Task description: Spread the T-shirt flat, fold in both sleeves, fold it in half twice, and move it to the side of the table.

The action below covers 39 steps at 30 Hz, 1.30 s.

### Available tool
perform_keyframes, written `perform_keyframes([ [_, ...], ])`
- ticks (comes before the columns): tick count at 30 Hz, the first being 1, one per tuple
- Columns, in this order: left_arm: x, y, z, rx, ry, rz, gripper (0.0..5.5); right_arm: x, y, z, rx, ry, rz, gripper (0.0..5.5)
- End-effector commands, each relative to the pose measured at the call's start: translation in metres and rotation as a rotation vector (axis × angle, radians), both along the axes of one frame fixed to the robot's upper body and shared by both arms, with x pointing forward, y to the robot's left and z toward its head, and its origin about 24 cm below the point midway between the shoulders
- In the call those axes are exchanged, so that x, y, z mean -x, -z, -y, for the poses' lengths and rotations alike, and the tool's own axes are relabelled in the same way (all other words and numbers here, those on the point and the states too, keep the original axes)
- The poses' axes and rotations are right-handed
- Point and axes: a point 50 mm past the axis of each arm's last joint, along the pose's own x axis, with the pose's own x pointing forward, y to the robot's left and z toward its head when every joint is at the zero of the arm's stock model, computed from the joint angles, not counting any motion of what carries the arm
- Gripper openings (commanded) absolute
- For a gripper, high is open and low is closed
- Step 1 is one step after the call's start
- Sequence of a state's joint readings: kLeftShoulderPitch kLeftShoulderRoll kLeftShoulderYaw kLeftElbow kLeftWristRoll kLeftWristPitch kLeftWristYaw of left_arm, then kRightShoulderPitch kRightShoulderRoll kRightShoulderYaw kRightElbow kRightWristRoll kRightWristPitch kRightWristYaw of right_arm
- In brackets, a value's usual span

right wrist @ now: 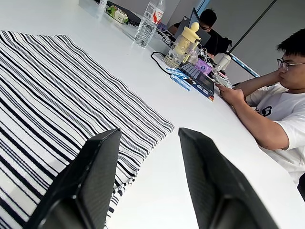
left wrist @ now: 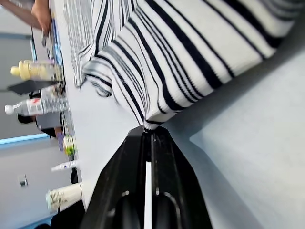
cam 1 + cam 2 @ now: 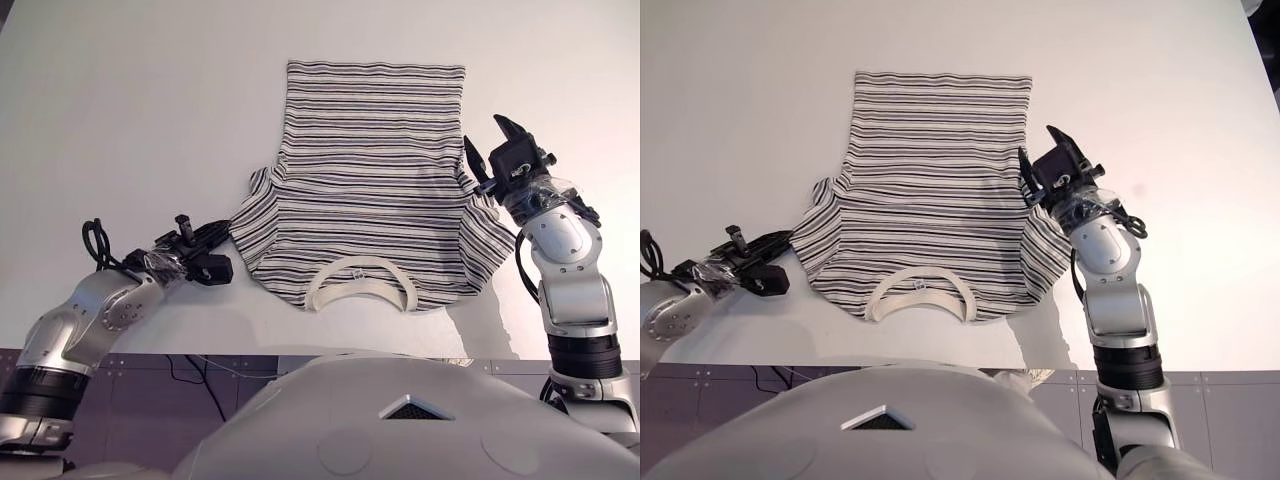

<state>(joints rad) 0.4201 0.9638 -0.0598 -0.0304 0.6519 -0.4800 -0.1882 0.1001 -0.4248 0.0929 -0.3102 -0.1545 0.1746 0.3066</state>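
The striped T-shirt (image 3: 370, 170) lies on the white table (image 3: 120, 120) with its cream collar (image 3: 360, 285) toward me and its hem at the far side. Both sleeves stick out from the body. My left gripper (image 3: 222, 236) lies low on the table at the left sleeve (image 3: 250, 215), shut on the sleeve's edge (image 2: 157, 112); the fingers (image 2: 167, 167) are pressed together. My right gripper (image 3: 490, 140) hovers open just above the shirt's right side, near the right sleeve (image 3: 485, 240). Nothing is between its fingers (image 1: 95, 176).
Bottles (image 1: 145, 26), a yellow container (image 1: 183, 45), a keyboard and cables stand at the table's far side, where people sit. White table stretches to the left and right of the shirt. The table's near edge (image 3: 200, 352) runs just in front of the collar.
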Motion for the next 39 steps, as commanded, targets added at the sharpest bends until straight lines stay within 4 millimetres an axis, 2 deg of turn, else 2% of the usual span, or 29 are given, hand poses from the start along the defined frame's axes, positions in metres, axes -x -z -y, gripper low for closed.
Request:
perform_keyframes([
  [1, -0.004, -0.009, 0.001, 0.029, -0.06, 0.118, 0.11, 0.001, 0.002, 0.001, -0.003, 0.016, 0.001, 2.23],
  [6, -0.02, -0.024, 0.014, 0.099, -0.05, 0.262, 0.11, 0.002, 0.003, 0.004, -0.001, 0.022, -0.005, 2.23],
  [13, -0.017, -0.026, 0.047, 0.195, 0.072, 0.289, 0.11, -0.006, 0.002, 0.015, 0.02, 0.045, 0.004, 2.23],
  [17, -0.018, -0.018, 0.077, 0.263, 0.138, 0.251, 0.11, -0.01, 0.002, 0.017, 0.029, 0.032, 0.003, 2.23],
  [22, -0.02, 0.01, 0.101, 0.297, 0.111, 0.104, 0.11, -0.015, 0.007, 0.015, 0.037, 0.002, -0.018, 2.23],
  [25, -0.013, 0.019, 0.104, 0.31, 0.101, -0.005, 0.11, -0.017, 0.01, 0.019, 0.045, 0.012, -0.024, 2.23],
  [28, -0.007, 0.02, 0.104, 0.34, 0.079, -0.067, 0.64, -0.019, 0.013, 0.019, 0.05, 0.014, -0.027, 2.23],
  [37, 0.003, -0.002, 0.094, 0.372, 0.028, -0.076, 1.95, -0.018, 0.008, 0.026, 0.081, 0.011, -0.002, 2.23],
  [39, 0.011, -0.002, 0.092, 0.361, 0.031, -0.125, 1.95, -0.016, 0.006, 0.022, 0.092, -0.047, -0.011, 2.23],
])
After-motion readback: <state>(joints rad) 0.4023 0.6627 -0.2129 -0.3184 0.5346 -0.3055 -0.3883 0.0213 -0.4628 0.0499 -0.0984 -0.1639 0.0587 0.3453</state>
